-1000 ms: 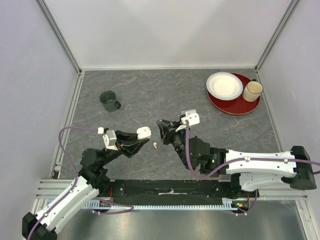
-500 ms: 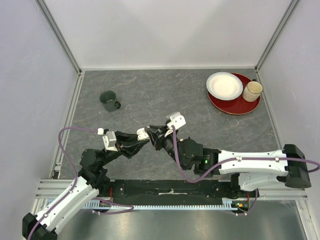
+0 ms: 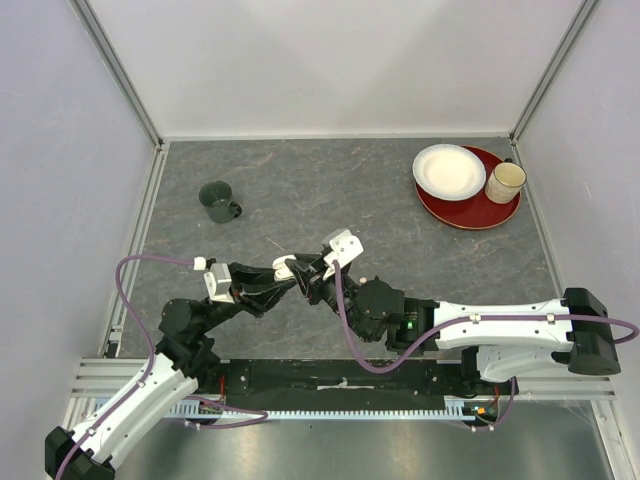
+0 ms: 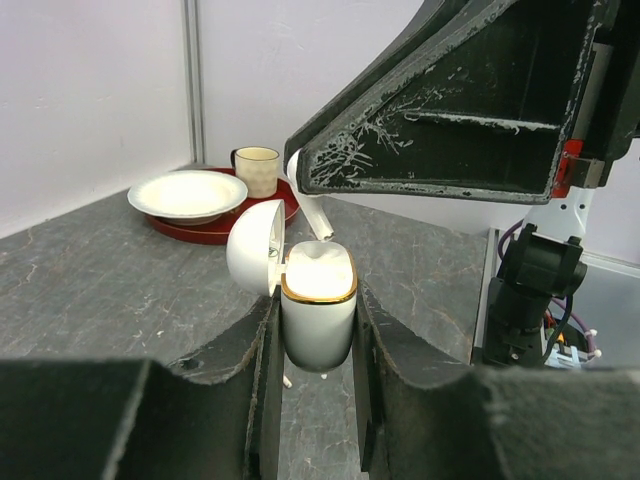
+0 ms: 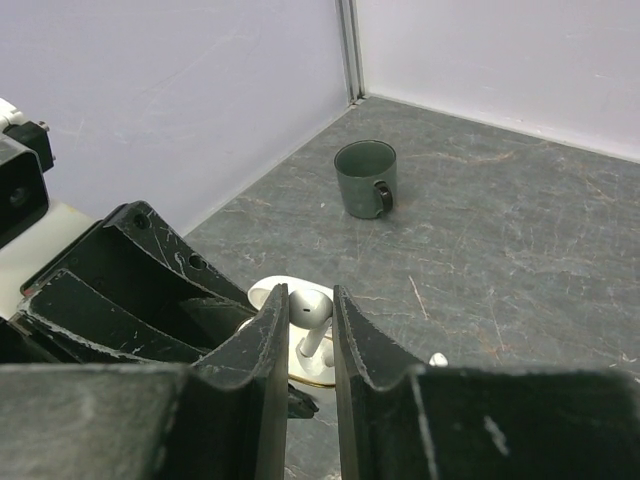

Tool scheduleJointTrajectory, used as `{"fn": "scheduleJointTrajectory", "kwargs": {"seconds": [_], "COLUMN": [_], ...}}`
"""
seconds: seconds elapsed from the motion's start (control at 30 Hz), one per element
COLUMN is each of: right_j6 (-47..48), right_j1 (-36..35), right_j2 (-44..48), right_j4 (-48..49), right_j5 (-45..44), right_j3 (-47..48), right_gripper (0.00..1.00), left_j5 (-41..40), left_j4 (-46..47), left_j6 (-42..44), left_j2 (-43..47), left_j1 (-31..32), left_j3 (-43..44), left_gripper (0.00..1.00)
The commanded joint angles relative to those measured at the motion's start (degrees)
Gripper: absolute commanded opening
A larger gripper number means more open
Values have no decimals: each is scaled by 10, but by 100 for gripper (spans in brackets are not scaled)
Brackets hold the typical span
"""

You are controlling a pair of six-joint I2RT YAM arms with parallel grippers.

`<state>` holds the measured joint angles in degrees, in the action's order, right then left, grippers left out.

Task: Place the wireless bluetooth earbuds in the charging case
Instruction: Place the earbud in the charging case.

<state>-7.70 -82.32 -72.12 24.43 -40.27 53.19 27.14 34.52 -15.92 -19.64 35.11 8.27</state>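
Note:
My left gripper is shut on the white, gold-rimmed charging case, held upright off the table with its lid swung open to the left. My right gripper is shut on a white earbud. It holds the earbud right over the case's open top, stem pointing down into it. A second earbud lies loose on the table beside the arms. A tiny white piece shows on the table under the case.
A dark green mug stands at the back left. A red tray at the back right carries a white plate and a beige cup. White walls close in the table.
My right gripper has swung left with the earbud until it is over the open case. The left gripper has held the case still.

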Motion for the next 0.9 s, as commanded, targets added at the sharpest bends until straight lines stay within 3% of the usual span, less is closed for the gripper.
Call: {"fn": "scheduleJointTrajectory", "kwargs": {"seconds": [0.0,0.53,0.87], "right_j6": [23,35,59], "right_j1": [-5,-5,-8], "right_j2": [8,18,15], "right_j4": [5,-12,-36], "right_j5": [11,-2,38], "right_j3": [3,-24,-13], "right_gripper": [0,0,0], "left_j5": [-4,-11,-27], "left_j4": [39,39,40], "left_j6": [15,7,7], "left_j2": [1,17,14], "left_j1": [2,2,2], "left_j3": [4,5,8], "left_gripper": [2,2,2]}}
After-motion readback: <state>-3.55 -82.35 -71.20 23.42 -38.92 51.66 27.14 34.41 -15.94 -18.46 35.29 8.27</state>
